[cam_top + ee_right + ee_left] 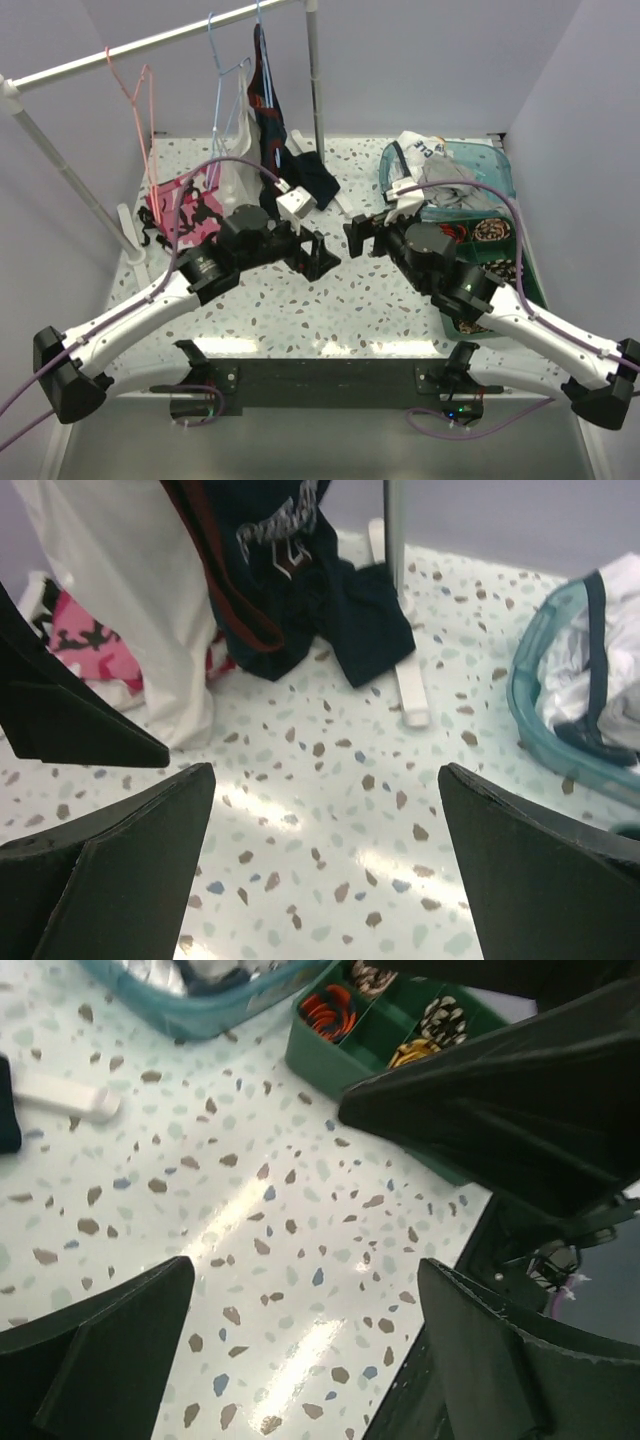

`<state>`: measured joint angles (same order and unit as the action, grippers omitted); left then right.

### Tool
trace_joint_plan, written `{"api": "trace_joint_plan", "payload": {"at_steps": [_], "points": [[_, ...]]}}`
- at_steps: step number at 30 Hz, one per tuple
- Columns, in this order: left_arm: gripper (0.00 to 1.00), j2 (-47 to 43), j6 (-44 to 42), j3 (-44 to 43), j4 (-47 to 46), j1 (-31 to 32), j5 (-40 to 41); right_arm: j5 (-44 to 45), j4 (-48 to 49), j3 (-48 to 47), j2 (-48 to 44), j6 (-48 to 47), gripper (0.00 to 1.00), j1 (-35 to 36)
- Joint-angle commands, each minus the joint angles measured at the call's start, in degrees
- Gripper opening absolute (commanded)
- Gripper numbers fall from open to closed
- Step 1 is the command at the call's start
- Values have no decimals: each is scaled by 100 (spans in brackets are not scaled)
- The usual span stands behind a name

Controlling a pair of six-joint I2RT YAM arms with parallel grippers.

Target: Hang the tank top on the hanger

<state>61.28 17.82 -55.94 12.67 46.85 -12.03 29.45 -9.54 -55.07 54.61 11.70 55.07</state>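
The white tank top (233,150) hangs limp from the light-blue hanger (215,70), whose hook is over the rack rod. In the right wrist view the tank top (130,590) reaches down to the table, left of the navy garment. My left gripper (318,255) is open and empty above the middle of the table; its wrist view shows only bare table between the jaws (305,1270). My right gripper (358,235) faces it, close by, open and empty (325,775). Both are well right of and in front of the tank top.
A navy garment with red stripes (268,110) hangs beside the tank top. A pink hanger (135,90) hangs further left. A pink camouflage garment (185,205) lies below. A teal basket of clothes (450,170) and a green bin (500,235) stand right. The rack pole (315,80) is behind.
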Motion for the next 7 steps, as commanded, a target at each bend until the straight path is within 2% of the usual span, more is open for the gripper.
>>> {"api": "trace_joint_plan", "payload": {"at_steps": [1, 7], "points": [[100, -203, 406, 968, -1308, 61, 991, 464, 5, 698, -424, 446, 99, 4], [100, -458, 406, 1393, -1627, 70, 1361, 509, 40, 1112, -478, 658, 99, 4]]}}
